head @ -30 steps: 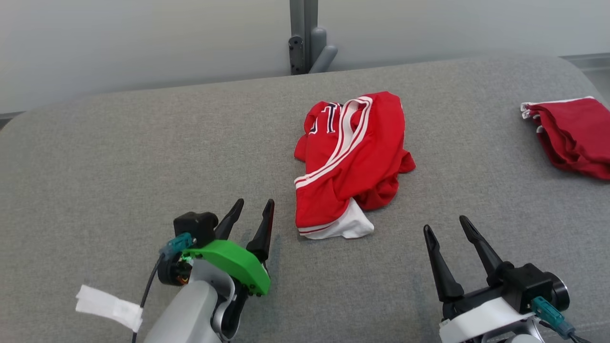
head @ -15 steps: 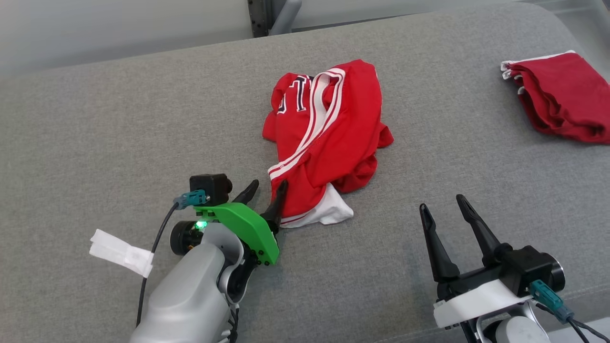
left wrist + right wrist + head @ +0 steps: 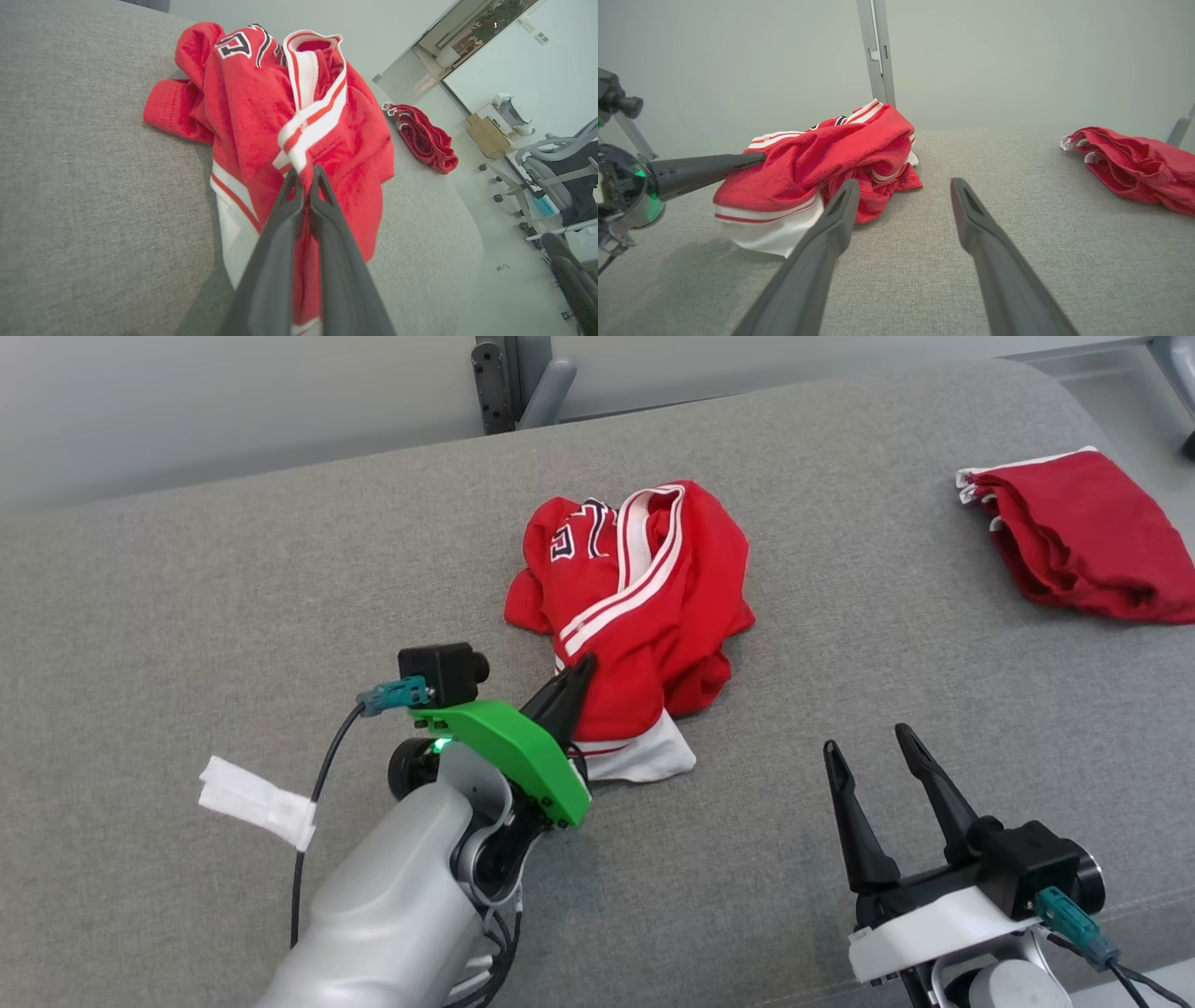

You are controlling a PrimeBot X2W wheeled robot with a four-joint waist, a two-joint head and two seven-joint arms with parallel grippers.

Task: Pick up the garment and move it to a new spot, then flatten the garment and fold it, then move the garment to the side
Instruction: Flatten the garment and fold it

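Observation:
A crumpled red garment (image 3: 644, 607) with white stripes and dark lettering lies in a heap on the grey padded table (image 3: 187, 579). My left gripper (image 3: 581, 665) is shut on its striped near edge, pinching a fold; the left wrist view has the fingers pinching that fold of the garment (image 3: 327, 116) at the left gripper (image 3: 306, 175). In the right wrist view the left fingers (image 3: 705, 170) reach into the garment (image 3: 822, 158) from the left. My right gripper (image 3: 868, 751) stands open near the table's front right, apart from the cloth, and the right gripper (image 3: 903, 186) holds nothing.
A second dark red garment (image 3: 1083, 537) lies bunched at the table's far right. A strip of white tape (image 3: 257, 801) sits on the left near my left arm's cable. A grey post (image 3: 504, 378) rises behind the table. Office chairs (image 3: 556, 172) stand beyond the edge.
My left gripper moved forward to the garment's near edge and shut on it, bunching the cloth. The head camera shifted. The right gripper stayed open in place.

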